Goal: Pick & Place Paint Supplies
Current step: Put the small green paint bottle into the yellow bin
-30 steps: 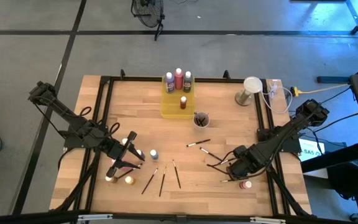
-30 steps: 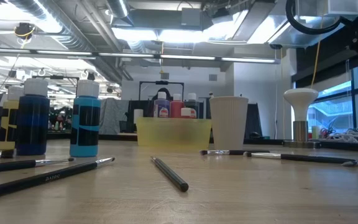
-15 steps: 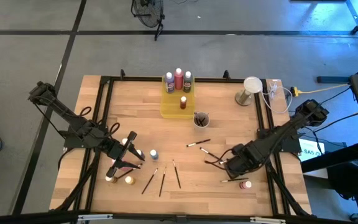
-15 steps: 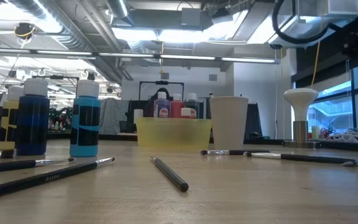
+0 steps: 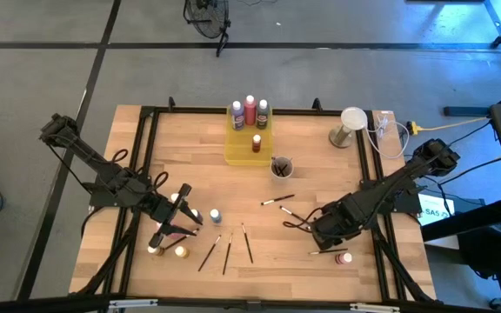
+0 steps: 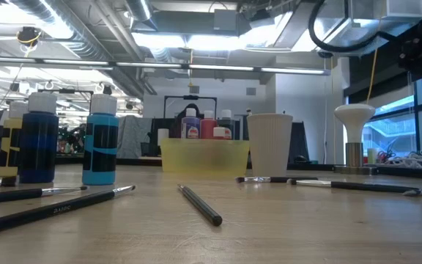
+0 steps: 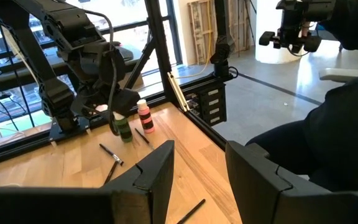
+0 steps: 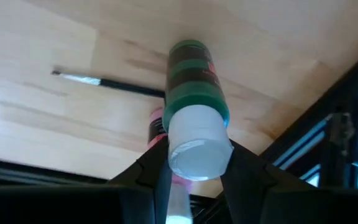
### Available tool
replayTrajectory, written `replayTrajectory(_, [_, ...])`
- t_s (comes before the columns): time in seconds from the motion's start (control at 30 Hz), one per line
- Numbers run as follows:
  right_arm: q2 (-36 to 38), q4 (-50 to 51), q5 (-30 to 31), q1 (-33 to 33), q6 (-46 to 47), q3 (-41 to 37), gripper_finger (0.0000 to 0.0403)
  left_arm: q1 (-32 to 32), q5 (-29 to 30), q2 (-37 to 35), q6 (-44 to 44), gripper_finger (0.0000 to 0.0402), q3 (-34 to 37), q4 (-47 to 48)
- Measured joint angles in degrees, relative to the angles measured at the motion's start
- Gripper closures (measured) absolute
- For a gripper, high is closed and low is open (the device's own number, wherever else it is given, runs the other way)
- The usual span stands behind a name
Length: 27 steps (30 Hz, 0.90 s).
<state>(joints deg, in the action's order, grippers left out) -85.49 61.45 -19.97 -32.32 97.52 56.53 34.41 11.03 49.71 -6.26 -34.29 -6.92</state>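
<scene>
My right gripper (image 5: 317, 229) stands over the table's right half, pointing steeply down, shut on a green paint bottle with a white cap (image 8: 193, 93). The same bottle (image 7: 122, 127) shows below that gripper in the left wrist view, beside a standing pink bottle (image 7: 145, 117). My left gripper (image 5: 183, 219) hovers open and empty at the table's left, near a blue bottle (image 5: 216, 215) and other bottles. Several brushes (image 5: 227, 250) lie flat on the wood. The yellow tray (image 5: 237, 148) at the far middle holds upright bottles. The grey cup (image 5: 281, 167) beside it holds brushes. My right gripper pinches the green bottle between its two fingers (image 8: 156, 163) at the white cap (image 8: 194, 149), its top end. The fingers come from above, slanting down. The bottle hangs below them, base toward the table; whether the base is clear of the wood I cannot tell.
A brush (image 8: 110, 83) and the pink bottle (image 5: 344, 258) lie close to my right gripper. A white mushroom-shaped stand (image 5: 350, 122) and cables (image 5: 390, 129) occupy the far right corner. Black frame rails (image 5: 146, 165) run along the table's sides.
My right gripper has swung a little toward the table's left with the green bottle in its hold and has tipped slightly. The pink bottle near the right edge has stayed in place.
</scene>
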Motion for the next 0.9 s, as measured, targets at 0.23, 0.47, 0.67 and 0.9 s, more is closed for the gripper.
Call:
replayTrajectory(0.23, [0.01,-2.35,0.0,0.0,-0.93,0.0,0.0286,-0.02,0.0,0.0,0.06,0.0261,0.0,-0.02])
replayTrajectory(0.47, [0.02,-2.29,0.24,0.0,-1.56,0.0,0.0291,0.0,0.0,0.0,0.06,0.0261,0.0,-0.02])
replayTrajectory(0.67, [0.02,-2.31,0.26,0.0,-1.54,0.02,0.0291,-0.01,0.02,0.0,0.01,0.0261,0.0,-0.04])
replayTrajectory(0.9, [0.04,-2.5,0.29,-0.02,-2.41,0.2,0.0291,0.0,0.0,0.0,-0.03,0.0261,0.0,-0.07])
